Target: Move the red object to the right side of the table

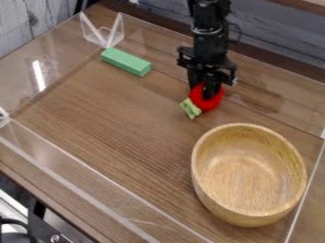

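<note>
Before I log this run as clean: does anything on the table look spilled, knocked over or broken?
Nothing stands out. The wooden bowl sits upright and empty, the green block lies flat, and the claw is shut on the red object, low over the table. No spill or damage shows.

Glossy red rounded toy (208,94) with a light-green stem end, flat green rectangular block (125,62), pale tan wooden bowl (249,172), black hand (207,84), brown wood-grain table (114,123)
</note>
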### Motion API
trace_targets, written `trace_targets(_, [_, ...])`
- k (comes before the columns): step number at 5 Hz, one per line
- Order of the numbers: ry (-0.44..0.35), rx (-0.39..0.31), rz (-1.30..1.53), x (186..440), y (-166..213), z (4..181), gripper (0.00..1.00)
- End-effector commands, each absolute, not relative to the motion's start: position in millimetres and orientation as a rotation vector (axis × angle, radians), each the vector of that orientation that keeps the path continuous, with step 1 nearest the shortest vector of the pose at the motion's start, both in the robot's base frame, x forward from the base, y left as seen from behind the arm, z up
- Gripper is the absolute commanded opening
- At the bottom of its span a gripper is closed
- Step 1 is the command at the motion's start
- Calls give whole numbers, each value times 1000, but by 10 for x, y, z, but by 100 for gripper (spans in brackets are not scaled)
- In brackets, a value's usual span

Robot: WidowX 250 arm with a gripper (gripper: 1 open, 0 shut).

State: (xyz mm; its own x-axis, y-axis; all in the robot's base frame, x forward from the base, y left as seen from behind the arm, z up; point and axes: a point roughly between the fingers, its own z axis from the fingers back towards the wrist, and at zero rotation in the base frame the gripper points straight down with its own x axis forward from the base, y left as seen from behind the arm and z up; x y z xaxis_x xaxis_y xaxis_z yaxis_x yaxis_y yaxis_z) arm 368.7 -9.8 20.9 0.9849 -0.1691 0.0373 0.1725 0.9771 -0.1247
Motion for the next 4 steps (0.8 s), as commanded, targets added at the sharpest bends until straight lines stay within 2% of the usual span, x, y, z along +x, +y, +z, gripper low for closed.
trace_targets(1, [-16, -124, -196, 3662, -261, 118, 0])
trace_targets(4, [-3, -121, -201, 3630, -344, 81, 0])
